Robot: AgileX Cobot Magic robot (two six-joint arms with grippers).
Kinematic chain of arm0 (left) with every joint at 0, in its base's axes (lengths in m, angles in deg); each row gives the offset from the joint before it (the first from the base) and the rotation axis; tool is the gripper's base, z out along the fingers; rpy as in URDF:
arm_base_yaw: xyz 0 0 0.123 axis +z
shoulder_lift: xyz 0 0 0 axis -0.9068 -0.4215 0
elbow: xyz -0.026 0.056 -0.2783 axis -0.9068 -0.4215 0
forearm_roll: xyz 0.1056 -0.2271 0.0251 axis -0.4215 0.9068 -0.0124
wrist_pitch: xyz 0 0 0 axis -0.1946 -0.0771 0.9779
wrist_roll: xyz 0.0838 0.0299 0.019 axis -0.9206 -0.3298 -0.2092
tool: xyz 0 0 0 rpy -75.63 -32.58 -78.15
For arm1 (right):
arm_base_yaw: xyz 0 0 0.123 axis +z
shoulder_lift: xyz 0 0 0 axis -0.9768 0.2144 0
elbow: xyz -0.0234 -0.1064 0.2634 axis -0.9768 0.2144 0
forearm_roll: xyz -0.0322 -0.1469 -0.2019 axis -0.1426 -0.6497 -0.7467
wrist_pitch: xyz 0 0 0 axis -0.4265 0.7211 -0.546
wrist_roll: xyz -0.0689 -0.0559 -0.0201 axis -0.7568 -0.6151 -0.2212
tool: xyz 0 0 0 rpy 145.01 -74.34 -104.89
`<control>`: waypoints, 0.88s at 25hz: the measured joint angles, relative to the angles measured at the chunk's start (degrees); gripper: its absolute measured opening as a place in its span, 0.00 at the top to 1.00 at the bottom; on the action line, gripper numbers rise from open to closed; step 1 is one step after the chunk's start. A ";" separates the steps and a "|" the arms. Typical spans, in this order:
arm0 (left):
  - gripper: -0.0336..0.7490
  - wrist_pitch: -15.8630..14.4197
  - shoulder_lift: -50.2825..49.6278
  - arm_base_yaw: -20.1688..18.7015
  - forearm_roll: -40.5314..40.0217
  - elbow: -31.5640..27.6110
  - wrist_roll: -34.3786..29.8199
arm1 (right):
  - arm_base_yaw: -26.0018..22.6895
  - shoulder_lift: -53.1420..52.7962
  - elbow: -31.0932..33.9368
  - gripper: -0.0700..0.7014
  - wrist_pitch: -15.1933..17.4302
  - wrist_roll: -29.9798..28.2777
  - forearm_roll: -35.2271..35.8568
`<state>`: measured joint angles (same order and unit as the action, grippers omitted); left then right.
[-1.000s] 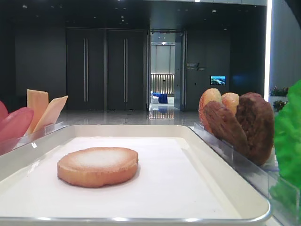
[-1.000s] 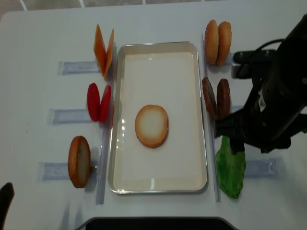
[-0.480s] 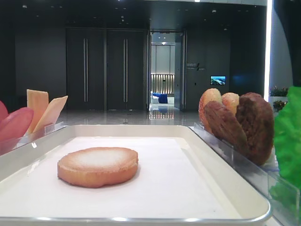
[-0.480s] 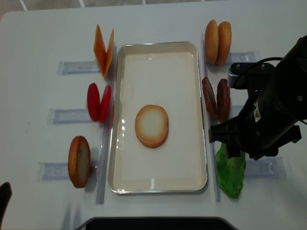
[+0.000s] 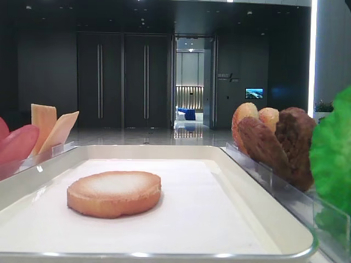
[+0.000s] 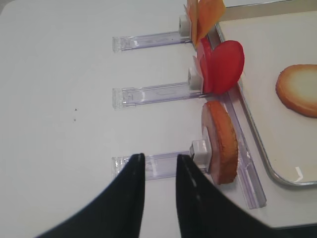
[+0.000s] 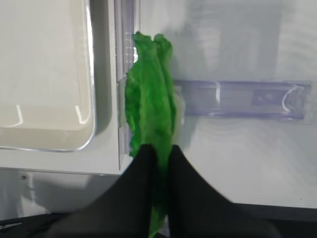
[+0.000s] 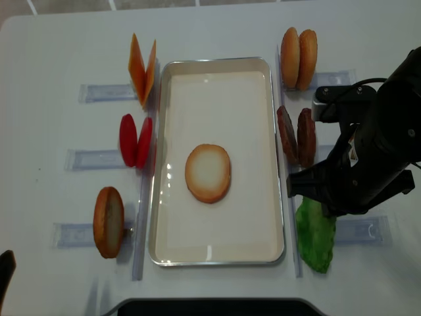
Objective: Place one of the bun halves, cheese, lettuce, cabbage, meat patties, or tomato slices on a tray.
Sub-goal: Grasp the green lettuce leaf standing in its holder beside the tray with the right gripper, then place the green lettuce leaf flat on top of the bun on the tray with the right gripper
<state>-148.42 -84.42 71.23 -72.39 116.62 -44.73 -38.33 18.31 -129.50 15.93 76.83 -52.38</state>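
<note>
The white tray (image 8: 220, 61) lies mid-table with one bun half (image 8: 208, 173) flat on its floor. The frilly green lettuce (image 7: 151, 114) stands on edge in a clear holder beside the tray's right rim, and my right gripper (image 7: 159, 148) is shut on its near end. From above, the right arm (image 8: 368, 158) covers the top of the lettuce (image 8: 314, 234). My left gripper (image 6: 159, 156) hangs over the left table with its fingers drawn close and nothing between them, just short of an upright bun half (image 6: 220, 141).
Right of the tray stand two meat patties (image 8: 296, 135) and two bun halves (image 8: 298, 58). On the left are cheese slices (image 8: 142, 68), tomato slices (image 8: 135, 140) and a bun half (image 8: 108, 221). Clear holder rails (image 7: 237, 98) stick outward on both sides.
My right arm came in over the lettuce and its jaws closed on the leaf, which has leaned towards the tray. The left jaws narrowed. The bun on the tray has not moved.
</note>
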 joint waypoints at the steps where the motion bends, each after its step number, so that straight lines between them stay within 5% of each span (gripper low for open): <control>1: 0.75 0.00 0.00 0.00 0.00 0.00 0.00 | 0.00 0.18 -1.28 0.87 1.73 -0.48 0.00; 4: 0.75 0.00 0.00 0.00 0.00 0.00 0.00 | 0.00 0.21 -9.65 0.88 5.71 -1.70 -0.31; 9: 0.75 0.00 0.00 0.00 0.00 0.00 0.00 | 0.00 0.16 -19.56 0.88 5.89 -2.14 -1.95; 22: 0.75 0.00 0.00 0.00 0.00 0.00 0.00 | -2.52 1.21 -21.20 0.88 6.49 -5.20 -3.58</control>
<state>-148.42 -84.42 71.23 -72.39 116.62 -44.73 -40.85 19.52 -150.69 22.42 71.63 -55.96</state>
